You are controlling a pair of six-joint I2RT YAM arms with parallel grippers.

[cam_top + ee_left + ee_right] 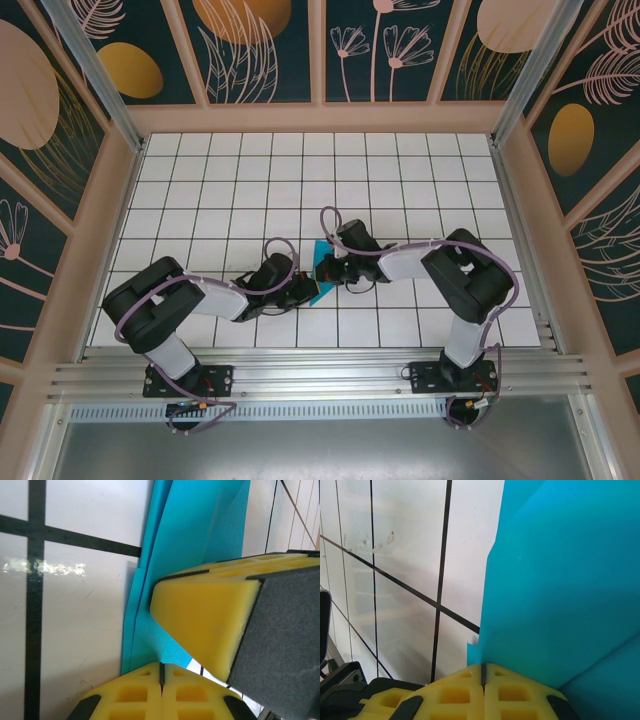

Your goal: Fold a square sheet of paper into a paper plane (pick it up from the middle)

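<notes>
Plainly at the wrists: left tool (161,672), right tool (483,672), each clamped, seemingly on paper (560,580).

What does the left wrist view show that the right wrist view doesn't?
Left wrist: the right tool, yellow foam on a dark grey body, reaching over the folded teal-blue paper sheet. Right wrist: a broad face of that paper with a diagonal flap edge. Both: paper on the white tiled table, and the arm's own shut tool at the bottom, as with the left tool.
</notes>
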